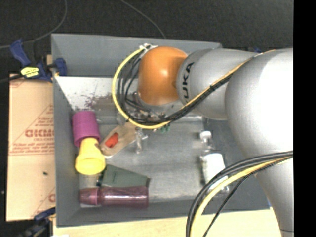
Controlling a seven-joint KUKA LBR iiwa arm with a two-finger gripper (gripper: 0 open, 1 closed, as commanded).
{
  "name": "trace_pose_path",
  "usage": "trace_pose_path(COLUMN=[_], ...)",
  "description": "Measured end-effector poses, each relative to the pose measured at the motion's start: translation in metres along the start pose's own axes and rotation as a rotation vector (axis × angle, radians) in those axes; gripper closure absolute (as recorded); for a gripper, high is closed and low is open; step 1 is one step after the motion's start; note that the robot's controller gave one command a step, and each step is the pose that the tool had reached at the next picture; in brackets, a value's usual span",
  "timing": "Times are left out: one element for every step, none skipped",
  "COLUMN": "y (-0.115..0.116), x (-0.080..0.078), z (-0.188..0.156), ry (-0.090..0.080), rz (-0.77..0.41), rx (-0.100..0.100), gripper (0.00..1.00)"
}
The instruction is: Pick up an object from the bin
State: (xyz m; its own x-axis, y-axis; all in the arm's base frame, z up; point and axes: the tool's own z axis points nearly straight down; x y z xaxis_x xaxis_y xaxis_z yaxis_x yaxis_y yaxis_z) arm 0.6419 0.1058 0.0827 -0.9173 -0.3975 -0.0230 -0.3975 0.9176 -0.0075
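Grey metal bin (170, 164) under your arm, most of the stuff bunched along its left side: a magenta cup (85, 126) touching a yellow cup (90, 158), with a dark green pouch (123, 177) and a maroon tube (114, 196) below them, plus a white block (213, 166) off on the right. Your tool (139, 141) hangs under the orange wrist cover (157, 75), just beside a tan piece (114, 140) with a red patch that lies tilted right next to the yellow cup. Honestly can't tell from up here whether the tool is open or closed, or whether it touches that tan piece.
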Motion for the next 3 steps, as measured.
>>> trace_pose_path(y=[-0.005,-0.005,0.0], x=[-0.01,-0.01,-0.01], z=[0.009,0.009,-0.043], ry=[0.011,0.011,0.008], rz=[-0.027,-0.026,-0.062], rx=[-0.004,-0.004,-0.003], gripper=[1.0,1.0,1.0])
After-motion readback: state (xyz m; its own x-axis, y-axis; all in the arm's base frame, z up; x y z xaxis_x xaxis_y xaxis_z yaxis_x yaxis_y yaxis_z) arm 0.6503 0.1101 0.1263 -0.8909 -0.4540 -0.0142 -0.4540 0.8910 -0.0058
